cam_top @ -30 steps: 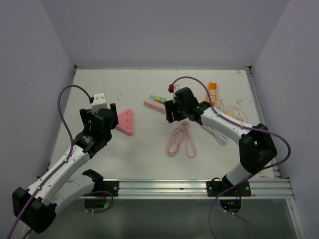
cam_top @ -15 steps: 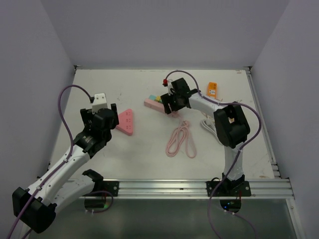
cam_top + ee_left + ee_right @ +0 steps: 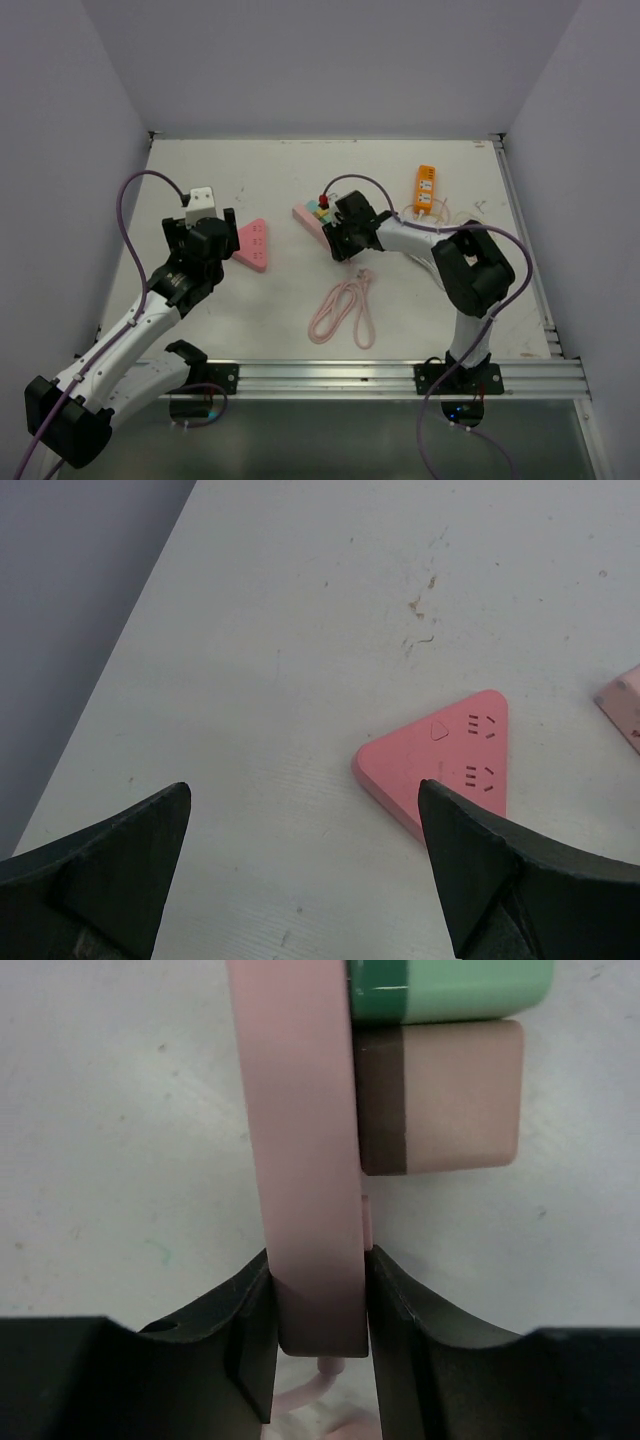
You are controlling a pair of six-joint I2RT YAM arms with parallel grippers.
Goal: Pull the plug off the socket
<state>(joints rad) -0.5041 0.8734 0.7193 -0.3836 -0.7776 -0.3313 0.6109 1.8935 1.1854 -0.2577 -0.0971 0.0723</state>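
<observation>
A pink power strip [image 3: 310, 217] lies mid-table with coloured plugs [image 3: 319, 205] in its side. My right gripper [image 3: 341, 240] is shut on the strip's near end. In the right wrist view the strip [image 3: 300, 1110] is clamped between both fingers [image 3: 240, 1330], with a green plug [image 3: 450, 985] and a tan-pink plug [image 3: 445, 1095] sticking out to the right, and its cable [image 3: 320, 1385] leaving below. My left gripper [image 3: 205, 238] is open and empty [image 3: 303, 805], hovering beside a pink triangular socket [image 3: 440, 760].
The strip's pink cable lies in a coil [image 3: 342, 310] in front of the right gripper. An orange power strip [image 3: 425, 187] and loose white cable [image 3: 455, 212] lie at the back right. The triangular socket [image 3: 254, 244] lies left of centre. Walls enclose the table.
My right gripper has moved left and nearer, onto the pink strip's near end. The strip has turned slantwise and its cable coil has slid left and forward. The left arm has not moved.
</observation>
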